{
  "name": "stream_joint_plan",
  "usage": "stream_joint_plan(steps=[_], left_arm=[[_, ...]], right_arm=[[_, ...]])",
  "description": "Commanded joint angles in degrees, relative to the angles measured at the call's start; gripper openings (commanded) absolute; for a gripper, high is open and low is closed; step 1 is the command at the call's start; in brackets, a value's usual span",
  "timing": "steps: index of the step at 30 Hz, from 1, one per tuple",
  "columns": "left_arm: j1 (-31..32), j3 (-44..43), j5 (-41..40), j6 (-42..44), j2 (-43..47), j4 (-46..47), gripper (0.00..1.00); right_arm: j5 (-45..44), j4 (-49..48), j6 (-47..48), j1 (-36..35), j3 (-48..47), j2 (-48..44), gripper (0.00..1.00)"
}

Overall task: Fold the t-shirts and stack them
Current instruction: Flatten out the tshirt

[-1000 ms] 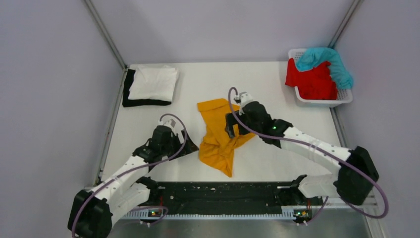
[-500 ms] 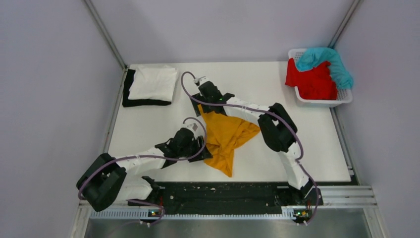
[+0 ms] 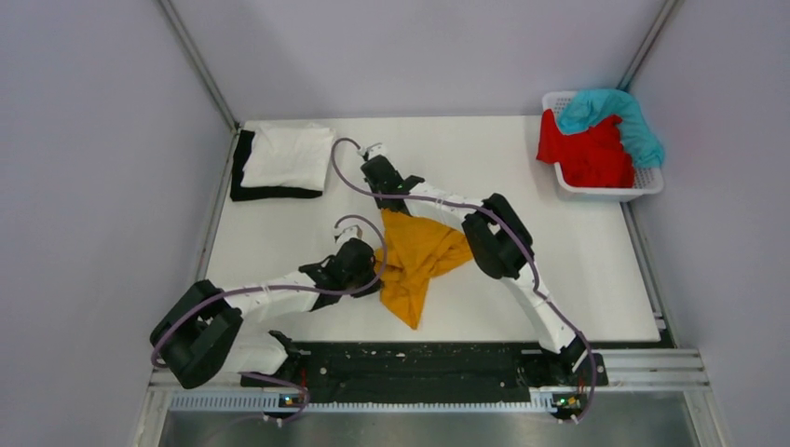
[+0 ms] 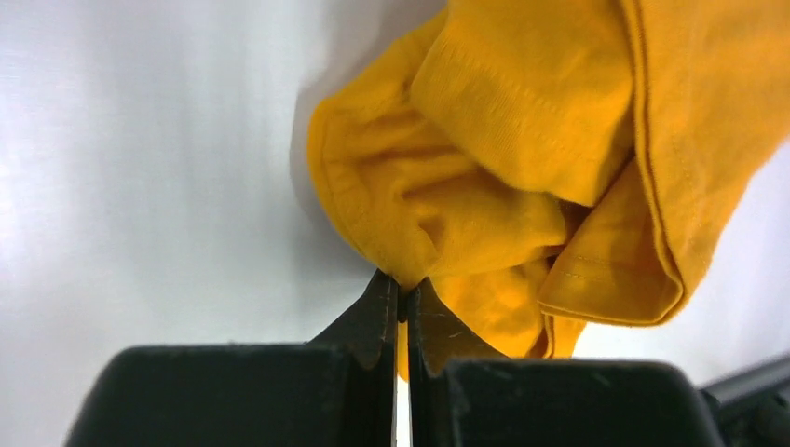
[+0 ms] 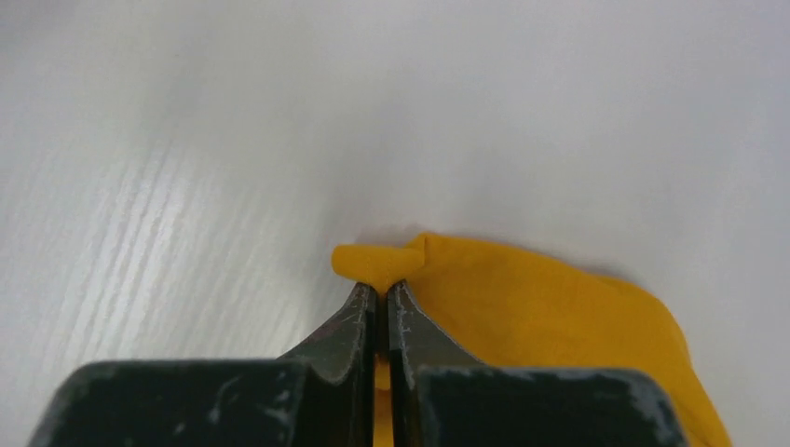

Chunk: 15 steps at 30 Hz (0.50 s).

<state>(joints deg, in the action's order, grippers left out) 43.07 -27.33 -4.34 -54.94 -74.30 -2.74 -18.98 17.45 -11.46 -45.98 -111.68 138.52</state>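
Note:
A crumpled mustard-orange t-shirt (image 3: 421, 256) lies at the table's middle. My left gripper (image 3: 378, 272) is shut on a bunched fold at its left edge; in the left wrist view the gripper (image 4: 402, 289) pinches the cloth (image 4: 522, 140) between its tips. My right gripper (image 3: 387, 209) is shut on the shirt's far corner; in the right wrist view the gripper (image 5: 382, 287) holds a small rolled tip of the orange cloth (image 5: 540, 307). A folded white t-shirt (image 3: 291, 154) lies on a folded black one (image 3: 242, 168) at the back left. Red (image 3: 587, 156) and teal (image 3: 617, 112) t-shirts fill the basket.
The white slotted basket (image 3: 610, 193) stands at the back right corner of the table (image 3: 522, 149). Grey walls close in the left, back and right sides. A black rail (image 3: 419, 363) with the arm bases runs along the near edge.
Both grippers closed on the orange shirt. The right arm swung to the shirt's far corner, the left reached its left edge. The shirt has drawn in narrower.

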Motion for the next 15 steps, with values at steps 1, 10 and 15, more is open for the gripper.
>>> stream_joint_plan(steps=[1, 10, 15], left_arm=[[-0.2, -4.2, -16.5, -0.2, 5.2, -14.4, 0.0], [-0.6, -14.3, -36.3, -1.6, 19.8, -33.8, 0.0], [-0.9, -22.2, -44.4, 0.5, 27.8, -39.3, 0.0]], right_arm=[[-9.1, 1.7, 0.5, 0.3, 3.8, -3.4, 0.0], [-16.9, -11.7, 6.2, 3.4, 27.8, -42.3, 0.0], [-20.7, -12.4, 8.0, 4.4, 39.8, -68.7, 0.0]])
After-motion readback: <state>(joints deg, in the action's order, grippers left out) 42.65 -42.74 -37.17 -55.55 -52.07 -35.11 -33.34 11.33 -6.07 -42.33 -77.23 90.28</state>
